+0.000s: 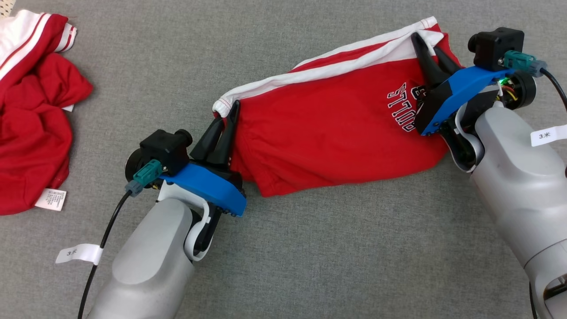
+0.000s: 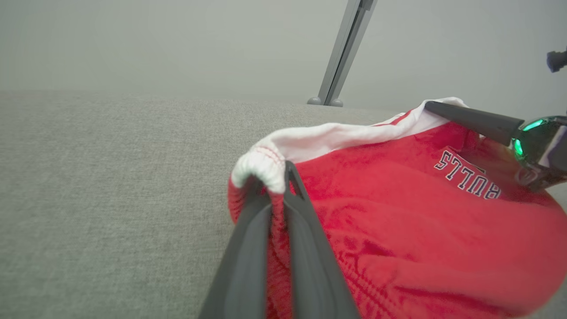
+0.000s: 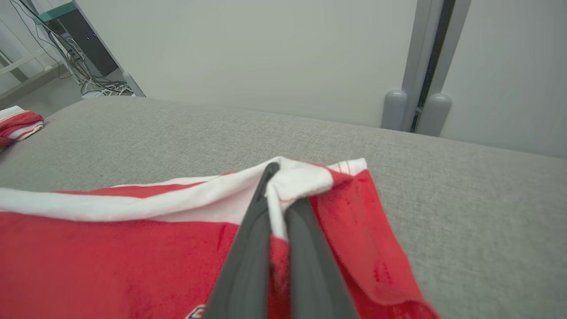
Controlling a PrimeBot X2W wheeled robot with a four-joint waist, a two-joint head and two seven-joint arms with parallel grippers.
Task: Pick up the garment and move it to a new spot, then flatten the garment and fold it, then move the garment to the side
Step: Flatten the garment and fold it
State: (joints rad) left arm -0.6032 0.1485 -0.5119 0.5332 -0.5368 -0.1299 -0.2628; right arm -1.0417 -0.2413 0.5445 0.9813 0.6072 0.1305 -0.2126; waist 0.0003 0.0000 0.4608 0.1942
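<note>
The garment (image 1: 336,128) is a pair of red shorts with white side stripes and dark lettering, stretched between both grippers over the grey cloth surface. My left gripper (image 1: 228,113) is shut on its left white-trimmed corner; the left wrist view has that corner (image 2: 261,166) pinched between my dark fingers (image 2: 305,248). My right gripper (image 1: 427,44) is shut on the garment's right upper corner, and in the right wrist view the white band (image 3: 297,181) is clamped between the fingers (image 3: 248,257). The lower hem hangs slack toward the surface.
A second red and white garment (image 1: 31,124) lies crumpled at the far left with a white label showing. The grey cloth surface (image 1: 310,248) runs on all sides. Beyond its far edge stand a pale wall and a grey post (image 3: 416,66).
</note>
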